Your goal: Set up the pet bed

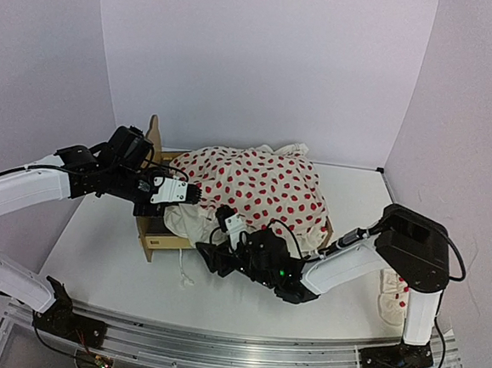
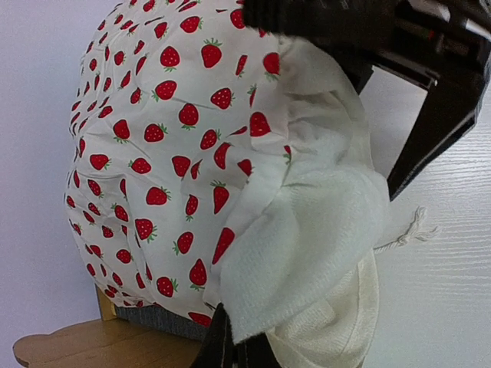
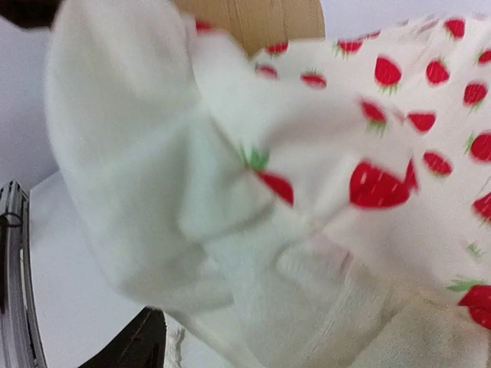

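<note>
Left gripper (image 1: 196, 194) is clamped on the duvet's (image 1: 263, 185) edge at nine o'clock. Right gripper's (image 1: 211, 254) jaws gape wide at its six o'clock ruffle. Risk: a lone pull could drag the bed (image 1: 160, 242) askew.

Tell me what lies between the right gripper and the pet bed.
The strawberry duvet: its white underside hangs bunched over the pet bed's near side, directly ahead of the right gripper. Only one end of the frame shows uncovered.
</note>
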`<action>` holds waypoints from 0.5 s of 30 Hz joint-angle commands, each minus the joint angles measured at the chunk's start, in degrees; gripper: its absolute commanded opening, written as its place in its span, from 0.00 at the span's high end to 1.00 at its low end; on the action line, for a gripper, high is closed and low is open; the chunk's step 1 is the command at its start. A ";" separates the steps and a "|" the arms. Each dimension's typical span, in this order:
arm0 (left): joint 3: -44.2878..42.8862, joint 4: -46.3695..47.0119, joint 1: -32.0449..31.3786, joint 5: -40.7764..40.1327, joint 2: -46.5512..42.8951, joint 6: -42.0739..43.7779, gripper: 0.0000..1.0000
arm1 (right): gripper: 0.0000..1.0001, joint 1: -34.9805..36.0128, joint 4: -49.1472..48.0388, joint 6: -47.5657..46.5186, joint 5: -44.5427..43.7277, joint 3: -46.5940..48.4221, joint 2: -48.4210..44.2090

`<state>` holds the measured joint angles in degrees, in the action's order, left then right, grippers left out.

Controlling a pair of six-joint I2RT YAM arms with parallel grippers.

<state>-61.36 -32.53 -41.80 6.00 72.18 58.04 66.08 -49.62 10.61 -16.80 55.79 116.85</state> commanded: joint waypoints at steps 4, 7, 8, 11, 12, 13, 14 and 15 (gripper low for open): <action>0.35 0.98 0.27 1.25 -0.94 -0.09 1.00 | 0.37 -3.16 -2.60 -2.42 -3.45 -1.33 -7.35; 0.34 1.18 0.23 1.76 -0.79 -0.21 1.00 | 0.42 -4.47 -0.20 -2.33 -4.57 0.02 -6.24; 0.30 1.27 0.23 1.83 -0.74 -0.17 1.00 | 0.43 -4.80 1.43 -2.74 -4.42 0.86 -5.70; 0.28 1.33 0.23 1.82 -0.79 0.03 1.00 | 0.43 -5.28 6.00 -4.33 -3.35 2.65 -4.33; 0.24 1.33 0.24 1.82 -0.84 0.11 1.00 | 0.43 -5.65 6.91 -3.77 -2.99 2.61 -4.41; 0.38 1.33 0.24 1.82 -0.90 0.13 1.00 | 0.43 -6.20 7.86 -2.93 -2.12 2.51 -4.69; 0.48 1.33 0.27 1.82 -0.96 0.13 1.00 | 0.43 -6.75 8.89 -2.22 -0.90 2.41 -5.05; 0.53 1.33 0.24 1.82 -0.95 0.14 1.00 | 0.43 -7.14 11.12 -2.23 0.18 2.56 -5.36</action>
<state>-61.36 -32.51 -41.78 6.52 72.18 58.19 60.35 -44.69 7.83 -19.21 56.46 111.63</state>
